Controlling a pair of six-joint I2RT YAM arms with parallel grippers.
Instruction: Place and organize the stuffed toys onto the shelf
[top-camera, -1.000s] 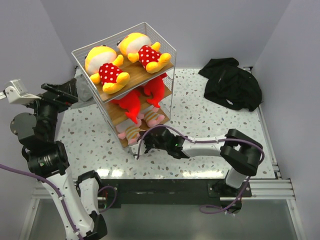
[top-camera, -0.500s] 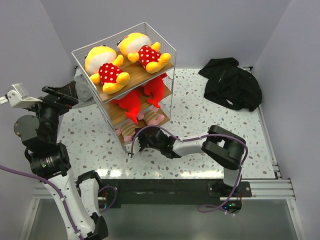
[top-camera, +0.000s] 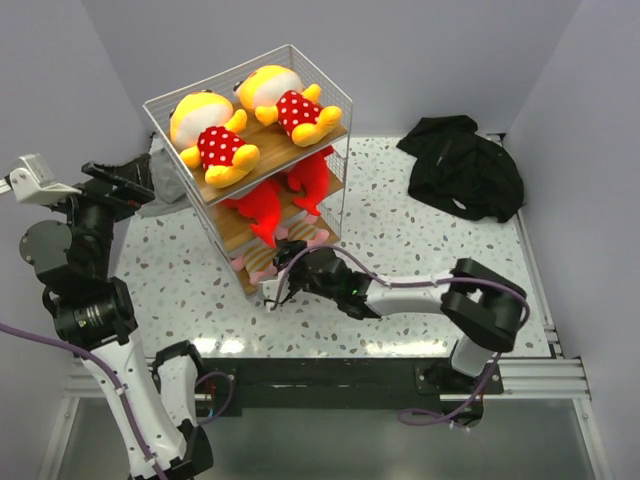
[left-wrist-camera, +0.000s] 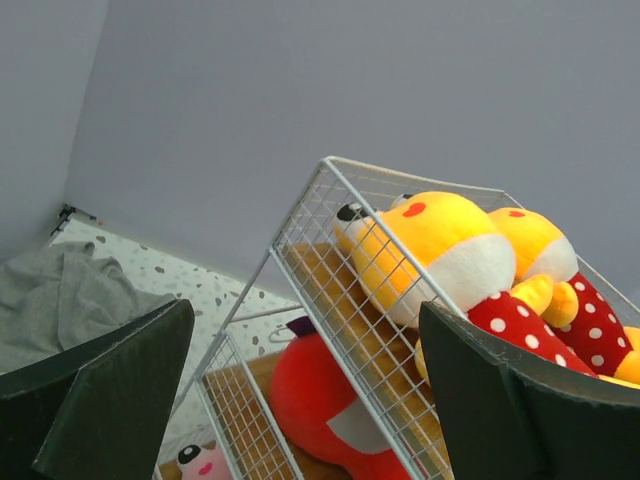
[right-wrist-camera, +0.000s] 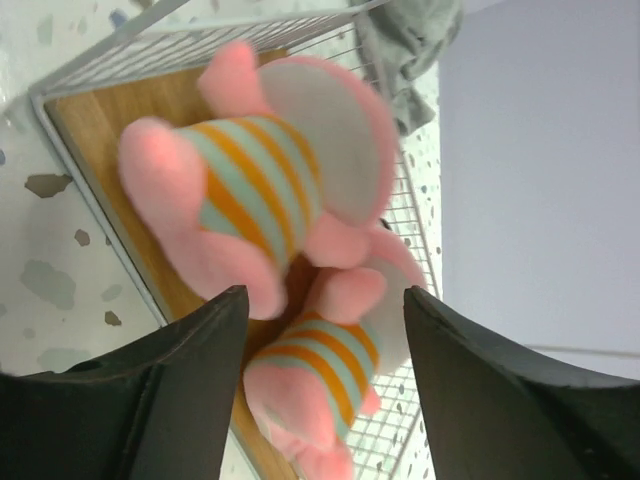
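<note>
Speckled table (top-camera: 430, 250), walls on three sides. The shelf (top-camera: 265, 152) stands at its back left: white wire frame, three wooden boards, set at an angle to the table edge. Black cloth (top-camera: 465, 170) is heaped at back right, well apart from the shelf. Grey cloth (top-camera: 160, 190) lies on the table just left of the shelf.

All six toys are on the shelf.
- Top board: two yellow dolls (top-camera: 212, 135) in red dotted outfits, side by side on their backs.
- Middle board: two red sharks (top-camera: 262, 212), side by side, reaching the front edge.
- Bottom board: two pink toys (top-camera: 262, 263) in striped clothes, side by side, feet toward the front.

Right gripper (top-camera: 283, 280) is low at the front of the bottom board, just before the pink toys' feet. In the wrist view its fingers (right-wrist-camera: 160, 400) stand apart with nothing pinched; the pink legs lie beyond the tips. Contact cannot be told.

Left gripper (top-camera: 115, 180) is raised left of the shelf, near top-board height and apart from the wire. Its fingers (left-wrist-camera: 110, 400) are spread wide and empty.
</note>
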